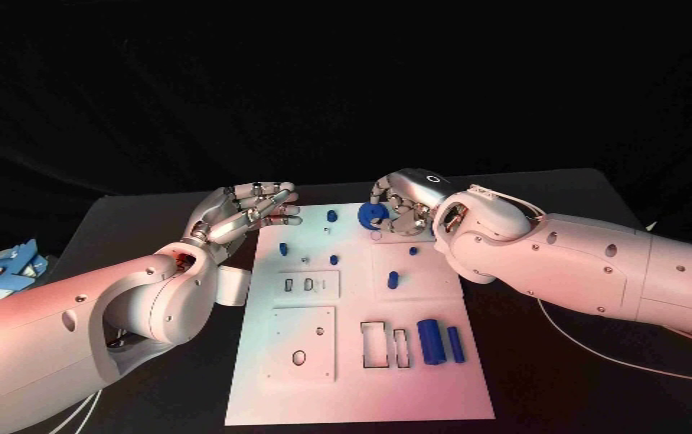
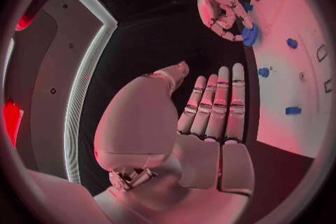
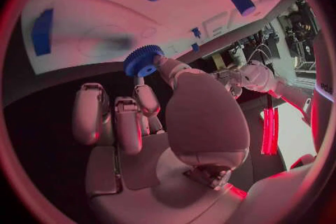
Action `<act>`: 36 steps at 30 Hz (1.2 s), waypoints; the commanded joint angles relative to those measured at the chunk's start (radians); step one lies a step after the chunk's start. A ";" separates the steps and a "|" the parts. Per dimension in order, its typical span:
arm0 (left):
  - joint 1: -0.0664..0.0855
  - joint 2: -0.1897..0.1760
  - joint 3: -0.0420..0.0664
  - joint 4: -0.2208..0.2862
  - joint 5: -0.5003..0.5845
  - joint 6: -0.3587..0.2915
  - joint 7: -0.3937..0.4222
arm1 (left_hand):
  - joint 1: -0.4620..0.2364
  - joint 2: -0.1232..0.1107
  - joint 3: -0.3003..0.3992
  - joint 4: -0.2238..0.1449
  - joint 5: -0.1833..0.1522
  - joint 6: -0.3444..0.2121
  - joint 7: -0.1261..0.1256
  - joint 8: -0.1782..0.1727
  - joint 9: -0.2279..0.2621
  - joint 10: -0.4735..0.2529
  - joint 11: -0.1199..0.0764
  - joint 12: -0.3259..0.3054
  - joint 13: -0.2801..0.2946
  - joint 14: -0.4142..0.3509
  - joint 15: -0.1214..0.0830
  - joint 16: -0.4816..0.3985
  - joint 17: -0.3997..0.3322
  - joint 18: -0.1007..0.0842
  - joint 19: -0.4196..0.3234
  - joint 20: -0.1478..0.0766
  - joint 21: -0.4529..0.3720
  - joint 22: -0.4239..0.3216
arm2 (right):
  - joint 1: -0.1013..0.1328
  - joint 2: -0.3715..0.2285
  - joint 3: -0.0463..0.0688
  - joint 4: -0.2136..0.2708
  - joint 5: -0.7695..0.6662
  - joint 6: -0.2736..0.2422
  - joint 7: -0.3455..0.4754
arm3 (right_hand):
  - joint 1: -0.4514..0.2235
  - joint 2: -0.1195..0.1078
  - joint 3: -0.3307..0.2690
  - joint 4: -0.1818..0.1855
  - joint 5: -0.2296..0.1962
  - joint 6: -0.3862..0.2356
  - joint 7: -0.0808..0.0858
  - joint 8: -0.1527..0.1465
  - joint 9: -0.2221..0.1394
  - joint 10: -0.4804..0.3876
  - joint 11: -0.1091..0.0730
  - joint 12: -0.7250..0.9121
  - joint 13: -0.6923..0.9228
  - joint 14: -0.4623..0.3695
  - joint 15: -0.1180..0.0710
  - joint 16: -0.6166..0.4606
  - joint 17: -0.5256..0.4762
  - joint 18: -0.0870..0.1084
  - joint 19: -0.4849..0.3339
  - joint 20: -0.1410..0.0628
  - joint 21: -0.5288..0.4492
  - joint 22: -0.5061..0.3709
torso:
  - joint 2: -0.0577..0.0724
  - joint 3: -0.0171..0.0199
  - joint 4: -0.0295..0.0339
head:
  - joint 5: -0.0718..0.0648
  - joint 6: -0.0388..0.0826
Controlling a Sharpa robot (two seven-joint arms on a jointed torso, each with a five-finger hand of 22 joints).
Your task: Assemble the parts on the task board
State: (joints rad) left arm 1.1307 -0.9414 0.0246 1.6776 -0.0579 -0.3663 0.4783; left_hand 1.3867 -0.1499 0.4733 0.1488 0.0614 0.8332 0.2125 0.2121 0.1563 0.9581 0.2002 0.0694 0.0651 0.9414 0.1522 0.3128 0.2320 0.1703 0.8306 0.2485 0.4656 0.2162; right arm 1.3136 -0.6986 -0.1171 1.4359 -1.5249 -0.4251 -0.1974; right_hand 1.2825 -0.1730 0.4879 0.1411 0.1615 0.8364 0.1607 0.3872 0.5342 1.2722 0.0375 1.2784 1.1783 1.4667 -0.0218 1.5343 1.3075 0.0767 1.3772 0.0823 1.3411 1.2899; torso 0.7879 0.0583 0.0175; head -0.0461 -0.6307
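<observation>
The white task board [image 1: 361, 354] lies in the middle of the black table. My right hand [image 1: 407, 204] hovers over the board's far edge and pinches a blue gear [image 1: 372, 216] between thumb and finger. The right wrist view shows that gear [image 3: 143, 60] at the fingertips of the hand [image 3: 154, 123], just off the board [image 3: 98, 22]. My left hand [image 1: 245, 209] is beside the board's far left corner, fingers extended and apart, holding nothing. In the left wrist view its fingers [image 2: 217, 106] lie straight, with the gear [image 2: 250, 35] beyond them.
Small blue pegs [image 1: 284, 249] [image 1: 335, 259] [image 1: 392, 279] stand on the board's far half. Two blue cylinders [image 1: 430, 339] [image 1: 456, 344] lie near its right edge beside rectangular slots. A blue and white object [image 1: 18, 259] sits at the table's far left.
</observation>
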 commanded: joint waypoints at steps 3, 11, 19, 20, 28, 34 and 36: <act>0.001 0.000 0.001 0.000 0.000 0.015 0.008 | -0.011 0.001 0.002 -0.007 -0.006 -0.004 0.037 -0.003 -0.001 -0.009 -0.001 -0.005 0.000 -0.007 -0.003 -0.003 0.001 0.007 -0.006 -0.003 0.005 0.001 | -0.002 0.040 -0.001 0.021 -0.065 -0.060 -0.013 | -0.010 -0.001 0.008 0.002 0.009 0.055 -0.047 0.051 0.037 0.007 -0.001 0.005 0.001 0.080 -0.008 0.004 0.144 -0.006 0.007 -0.001 0.002 0.001 | 0.001 0.0010 -0.0024 | 0.001 0.001; 0.001 -0.001 0.001 -0.002 0.000 0.009 0.011 | -0.011 0.001 0.003 -0.009 -0.006 -0.004 0.036 -0.003 -0.001 -0.009 -0.001 -0.004 0.000 -0.007 -0.003 -0.003 0.002 0.007 -0.008 -0.003 0.007 0.002 | -0.007 0.107 -0.010 -0.013 -0.065 -0.049 -0.016 | -0.011 -0.002 0.010 0.002 0.012 0.053 -0.047 0.050 0.037 0.006 -0.001 0.004 0.000 0.080 -0.008 0.004 0.145 -0.006 0.007 -0.002 0.002 0.001 | 0.002 -0.0011 0.0028 | -0.004 0.005; 0.001 0.000 0.001 -0.003 0.000 0.006 0.013 | -0.011 0.001 0.003 -0.009 -0.006 -0.004 0.036 -0.003 -0.001 -0.009 -0.001 -0.004 0.000 -0.007 -0.003 -0.003 0.002 0.007 -0.008 -0.003 0.007 0.002 | -0.027 0.172 -0.014 -0.074 -0.061 -0.036 -0.011 | -0.011 -0.002 0.013 0.001 0.013 0.051 -0.046 0.050 0.037 0.004 -0.001 0.002 -0.002 0.080 -0.008 0.004 0.146 -0.006 0.006 -0.002 0.001 0.000 | 0.002 -0.0013 0.0043 | 0.001 0.004; 0.001 0.000 0.001 -0.003 0.000 0.006 0.014 | -0.011 0.001 0.003 -0.009 -0.006 -0.004 0.036 -0.003 -0.001 -0.009 -0.001 -0.004 0.000 -0.007 -0.003 -0.003 0.002 0.007 -0.008 -0.003 0.007 0.002 | -0.031 0.181 -0.014 -0.084 -0.060 -0.034 -0.010 | -0.011 -0.002 0.013 0.001 0.013 0.051 -0.046 0.049 0.037 0.004 -0.001 0.002 -0.002 0.080 -0.008 0.004 0.146 -0.006 0.006 -0.002 0.001 0.000 | 0.002 -0.0011 0.0028 | -0.001 0.003; 0.001 0.002 0.001 -0.004 -0.002 0.006 0.013 | -0.011 0.001 0.003 -0.009 -0.006 -0.004 0.036 -0.003 -0.001 -0.009 -0.001 -0.004 0.000 -0.007 -0.003 -0.003 0.002 0.007 -0.008 -0.003 0.007 0.002 | -0.045 0.216 -0.015 -0.133 -0.058 -0.032 -0.003 | -0.012 -0.003 0.015 0.000 0.015 0.048 -0.045 0.048 0.036 0.002 0.000 0.001 -0.004 0.080 -0.008 0.004 0.146 -0.006 0.006 -0.002 0.000 0.000 | 0.002 -0.0002 0.0028 | 0.001 -0.001; 0.001 0.002 0.001 -0.004 -0.004 0.006 0.013 | -0.011 0.001 0.005 -0.011 -0.006 -0.004 0.036 -0.003 -0.001 -0.009 -0.002 -0.004 0.000 -0.008 -0.003 -0.003 0.002 0.008 -0.009 -0.003 0.009 0.003 | -0.049 0.232 -0.015 -0.157 -0.058 -0.036 -0.001 | -0.012 -0.004 0.017 -0.001 0.015 0.045 -0.044 0.046 0.036 0.001 0.000 0.000 -0.005 0.080 -0.007 0.004 0.145 -0.005 0.006 -0.002 0.000 0.000 | 0.002 -0.0004 0.0021 | 0.005 0.000; 0.001 0.003 0.001 -0.005 -0.004 0.006 0.013 | -0.011 0.001 0.005 -0.011 -0.006 -0.004 0.036 -0.003 -0.001 -0.009 -0.002 -0.004 0.000 -0.008 -0.003 -0.003 0.002 0.008 -0.009 -0.003 0.009 0.003 | -0.049 0.237 -0.015 -0.162 -0.060 -0.036 -0.001 | -0.012 -0.004 0.017 -0.001 0.015 0.045 -0.044 0.046 0.036 0.001 0.000 0.000 -0.005 0.080 -0.007 0.004 0.145 -0.005 0.006 -0.002 0.000 0.000 | 0.001 -0.0002 0.0019 | 0.005 -0.001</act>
State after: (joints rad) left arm 1.1308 -0.9410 0.0248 1.6718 -0.0586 -0.3677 0.4805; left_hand 1.3867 -0.1500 0.4775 0.1447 0.0614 0.8332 0.2125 0.2122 0.1564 0.9544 0.1964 0.0694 0.0651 0.9415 0.1522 0.3128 0.2336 0.1701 0.8271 0.2449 0.4695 0.2179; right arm 1.2660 -0.4633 -0.1319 1.2777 -1.5711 -0.4652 -0.2018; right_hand 1.2684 -0.1873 0.4991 0.1410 0.1732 0.8416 0.1585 0.4081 0.5356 1.2721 0.0377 1.2783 1.1736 1.4666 -0.0216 1.5338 1.3073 0.0767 1.3770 0.0824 1.3414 1.2896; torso 0.7901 0.0576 0.0203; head -0.0412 -0.6317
